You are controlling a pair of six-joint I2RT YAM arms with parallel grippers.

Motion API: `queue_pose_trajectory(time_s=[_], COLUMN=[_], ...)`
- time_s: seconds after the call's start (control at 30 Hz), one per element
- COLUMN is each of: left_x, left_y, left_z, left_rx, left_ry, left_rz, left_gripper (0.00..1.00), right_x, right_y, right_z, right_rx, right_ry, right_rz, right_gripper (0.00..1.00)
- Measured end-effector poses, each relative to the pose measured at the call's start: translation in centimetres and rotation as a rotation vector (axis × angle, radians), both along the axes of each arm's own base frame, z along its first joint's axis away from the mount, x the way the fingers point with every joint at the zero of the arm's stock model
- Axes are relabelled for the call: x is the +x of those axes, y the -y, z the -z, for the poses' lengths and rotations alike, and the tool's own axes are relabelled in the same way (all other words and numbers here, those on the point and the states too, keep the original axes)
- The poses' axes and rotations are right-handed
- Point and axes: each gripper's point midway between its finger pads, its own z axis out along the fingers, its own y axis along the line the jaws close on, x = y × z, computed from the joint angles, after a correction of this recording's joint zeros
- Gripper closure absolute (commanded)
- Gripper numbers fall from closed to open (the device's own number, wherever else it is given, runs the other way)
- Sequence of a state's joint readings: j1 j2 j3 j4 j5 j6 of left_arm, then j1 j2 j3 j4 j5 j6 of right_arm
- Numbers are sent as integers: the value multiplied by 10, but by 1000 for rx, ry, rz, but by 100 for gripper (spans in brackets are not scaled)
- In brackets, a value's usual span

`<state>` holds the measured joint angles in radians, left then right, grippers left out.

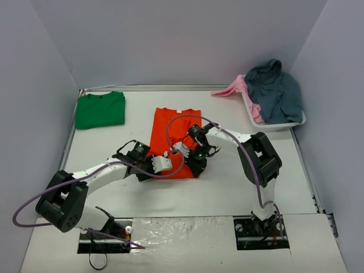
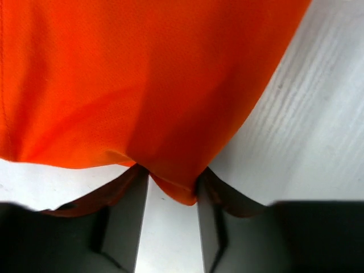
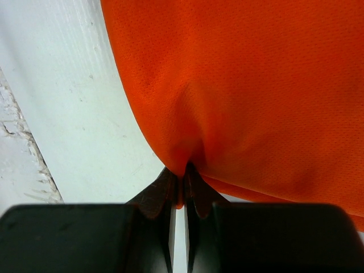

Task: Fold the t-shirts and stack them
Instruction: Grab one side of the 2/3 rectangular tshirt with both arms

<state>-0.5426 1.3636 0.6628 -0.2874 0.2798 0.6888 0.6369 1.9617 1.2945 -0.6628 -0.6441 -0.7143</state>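
Note:
The orange t-shirt [image 1: 173, 133] lies lengthwise mid-table, its near edge nearly straight between both grippers. My left gripper [image 1: 169, 165] is at the near left corner. In the left wrist view its fingers [image 2: 128, 216] stand apart, with a fold of the orange t-shirt [image 2: 142, 85] hanging between the tips of the left gripper [image 2: 173, 190]. My right gripper [image 1: 192, 166] is at the near right corner. In the right wrist view the right gripper [image 3: 185, 176] is shut on a pinch of the orange t-shirt [image 3: 256, 85]. A green t-shirt [image 1: 100, 110] lies folded at the back left.
A white basket [image 1: 277, 123] at the back right holds a grey-blue garment [image 1: 278, 91] and a pink one [image 1: 233, 88] that spills over its rim. Purple cables loop over both arms. Grey walls close in the table on three sides.

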Motion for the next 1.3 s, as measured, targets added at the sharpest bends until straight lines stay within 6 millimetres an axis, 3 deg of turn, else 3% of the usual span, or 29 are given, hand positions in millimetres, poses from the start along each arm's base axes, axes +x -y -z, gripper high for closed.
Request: queue_pose_trajectory(time_s=[0.03, 0.13, 0.4, 0.7, 1.03, 1.13, 1.17, 1.3], left_x=[2, 6, 0, -35, -65, -74, -76, -84], left_y=[2, 4, 2, -3, 1, 0, 0, -5], left_z=[0, 3, 3, -11, -38, -38, -38, -38], left_rx=[0, 5, 25, 38, 14, 10, 11, 24], left_ry=[-4, -15, -51, -185, -330, -372, -385, -421], left_rz=[0, 0, 25, 106, 204, 211, 213, 211], left_gripper=[79, 97, 98, 98, 97, 78, 65, 50], right_x=[0, 0, -1, -12, -31, -35, -36, -40], right_y=[0, 0, 1, 7, 11, 12, 13, 16], right_z=[0, 0, 0, -3, -37, -42, -42, -41], right_rx=[0, -1, -5, -26, -10, -3, -5, -15], right_ry=[0, -1, -5, -36, -21, -19, -20, -33], right_rz=[0, -1, -4, -23, -67, -78, -80, -87], right_gripper=[100, 100, 100, 100, 100, 100, 100, 100])
